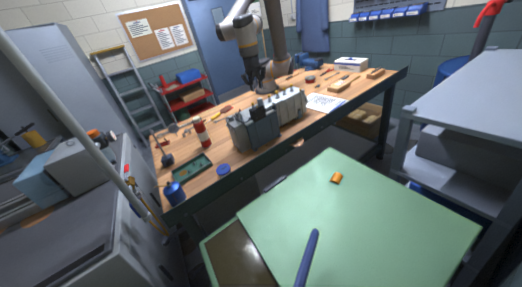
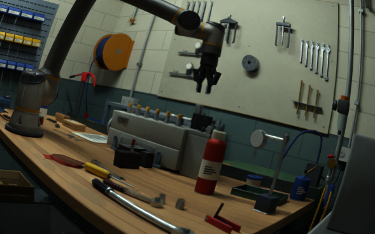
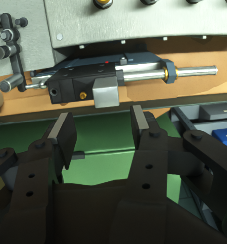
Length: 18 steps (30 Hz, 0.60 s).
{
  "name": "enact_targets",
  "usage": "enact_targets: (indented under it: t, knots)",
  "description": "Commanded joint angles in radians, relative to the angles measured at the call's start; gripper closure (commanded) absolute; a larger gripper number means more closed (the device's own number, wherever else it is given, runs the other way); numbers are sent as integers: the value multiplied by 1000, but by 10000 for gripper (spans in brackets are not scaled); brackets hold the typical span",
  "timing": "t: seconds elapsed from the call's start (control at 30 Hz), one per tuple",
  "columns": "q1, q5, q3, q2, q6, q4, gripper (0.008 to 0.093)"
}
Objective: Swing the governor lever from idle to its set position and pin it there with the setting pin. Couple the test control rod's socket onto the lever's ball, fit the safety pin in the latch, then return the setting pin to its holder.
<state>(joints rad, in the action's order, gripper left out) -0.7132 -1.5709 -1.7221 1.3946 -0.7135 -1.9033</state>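
The governor lever shows only in the wrist camera, a dark arm with knobs at the left end of the grey pump housing; the side cameras hide it behind the pump. Its ball sits at the left tip of the black control rod block. The block's steel rod runs right through a blue bracket. A small brass pin sits on the block's face. My gripper hangs close above the pump, open and empty.
A pegboard with wrenches hangs behind the bench. A red spray can, ratchet, screwdrivers and a green tray lie on the bench. A green table stands in front.
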Motion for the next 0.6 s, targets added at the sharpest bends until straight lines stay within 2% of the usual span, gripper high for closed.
enact_targets:
  t: [0.0, 0.57]
  knots:
    - [0, 0, -15, -8, 0, -15, 534]
    - [-1, 0, -28, -13, -1, -38, 534]
